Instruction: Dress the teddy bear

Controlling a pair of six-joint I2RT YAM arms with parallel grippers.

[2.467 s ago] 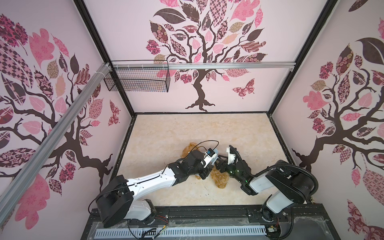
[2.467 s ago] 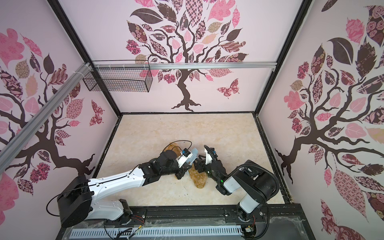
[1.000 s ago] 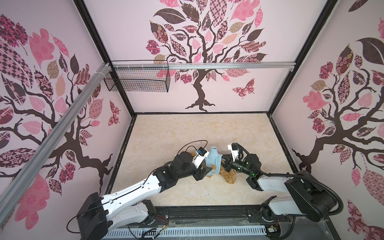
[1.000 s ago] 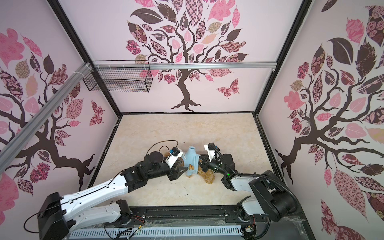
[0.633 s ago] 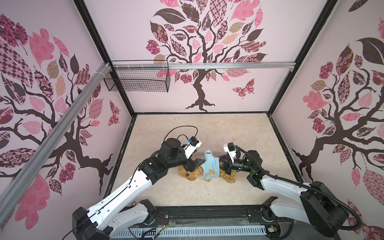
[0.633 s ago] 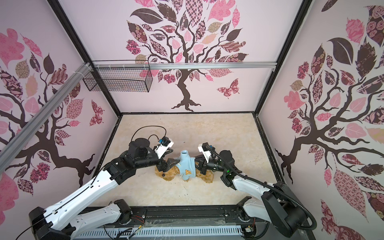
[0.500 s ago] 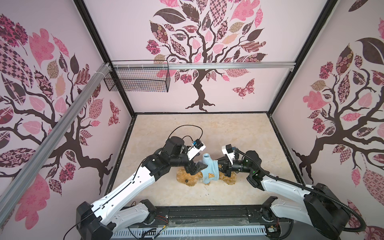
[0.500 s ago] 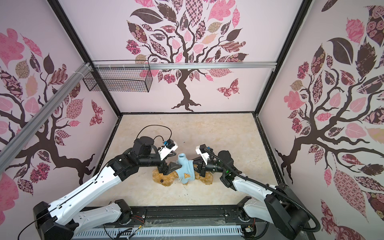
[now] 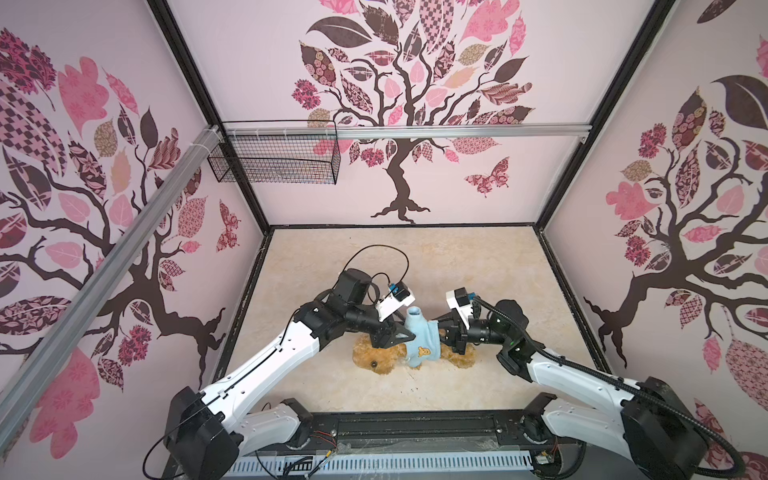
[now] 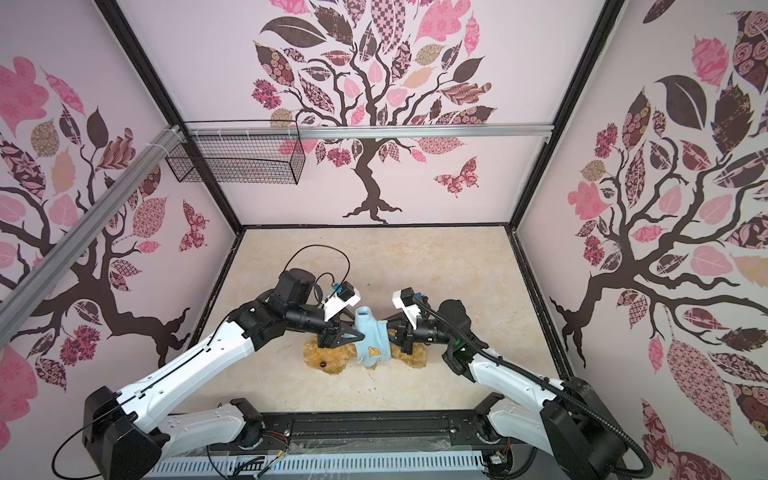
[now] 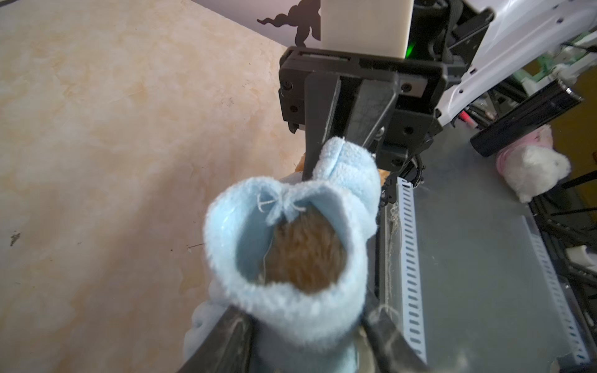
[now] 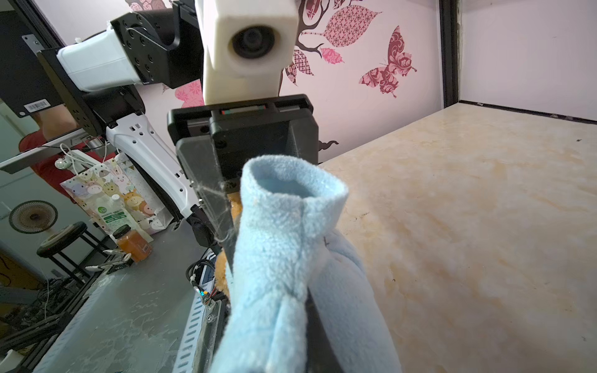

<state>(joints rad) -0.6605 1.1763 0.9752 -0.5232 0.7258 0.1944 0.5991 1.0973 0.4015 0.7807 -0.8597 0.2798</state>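
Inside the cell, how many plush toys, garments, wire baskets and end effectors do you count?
Teddy bear: 1
Blue shirt: 1
Wire basket: 1
End effectors: 2, left end effector and right end effector
Total: 5

The teddy bear [image 9: 376, 360] lies on the beige marbled tabletop [image 9: 457, 266].

The teddy bear [image 9: 380, 360] lies across the table [image 9: 457, 266] near its front edge, head toward the left arm and legs toward the right. A light-blue shirt [image 9: 423, 345] with a small orange bear print wraps its middle, one sleeve poking toward the back wall. The left end effector [image 9: 395, 334] presses in at the shirt's neck end, beside the bear's head. The right end effector [image 9: 451, 331] meets the hem end, over the legs. A wire basket [image 9: 274, 160] hangs from the back rail.
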